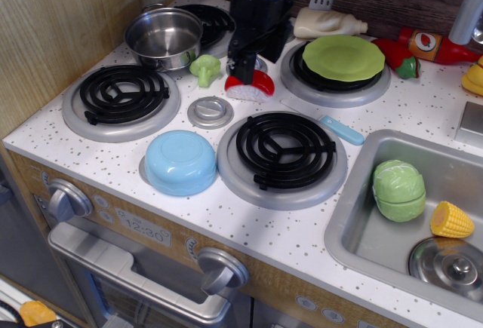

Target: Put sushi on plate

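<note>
The sushi [261, 84], a half-round red-topped piece on a white base, lies on the counter between the burners. The lime-green plate [343, 57] rests on the back right burner, to the right of the sushi. My black gripper [256, 61] is low over the sushi. One finger [244, 65] stands in front of the sushi's left part and hides some of it. The jaws look open, astride the sushi, not closed on it.
A steel pot [164, 36] and a broccoli [204, 68] are left of the sushi. A blue bowl [180, 161] sits at the front, a blue knife [341, 130] to the right. A white bottle [328, 22] and red pepper [396, 55] flank the plate. The sink [355, 215] holds a cabbage [398, 189] and corn [451, 221].
</note>
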Robot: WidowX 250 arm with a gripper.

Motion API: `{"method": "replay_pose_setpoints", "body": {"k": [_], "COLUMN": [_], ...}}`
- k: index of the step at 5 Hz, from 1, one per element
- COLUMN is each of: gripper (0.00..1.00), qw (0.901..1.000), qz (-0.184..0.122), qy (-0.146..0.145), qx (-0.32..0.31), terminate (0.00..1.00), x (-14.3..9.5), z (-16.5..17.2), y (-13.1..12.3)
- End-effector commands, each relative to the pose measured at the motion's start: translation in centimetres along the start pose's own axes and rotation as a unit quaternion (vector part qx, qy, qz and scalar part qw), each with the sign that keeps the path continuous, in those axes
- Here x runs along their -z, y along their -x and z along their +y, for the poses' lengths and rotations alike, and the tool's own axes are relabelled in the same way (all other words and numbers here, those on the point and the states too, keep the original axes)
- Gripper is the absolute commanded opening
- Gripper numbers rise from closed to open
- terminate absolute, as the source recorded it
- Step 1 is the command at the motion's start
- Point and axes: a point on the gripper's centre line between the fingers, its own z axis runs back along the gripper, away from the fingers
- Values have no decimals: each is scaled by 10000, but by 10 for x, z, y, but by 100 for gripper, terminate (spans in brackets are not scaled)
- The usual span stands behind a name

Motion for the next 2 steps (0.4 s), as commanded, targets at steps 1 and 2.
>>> {"method": "replay_pose_setpoints", "body": {"k": [1, 2], "gripper": [100, 100], "qw": [9999, 9999], "qz": [-12, -97], "qy": [169, 44], "qx": [-14, 26], "terminate": [0, 0], "x": [-4, 0], "z": [-10, -6], "y": [0, -8]}}
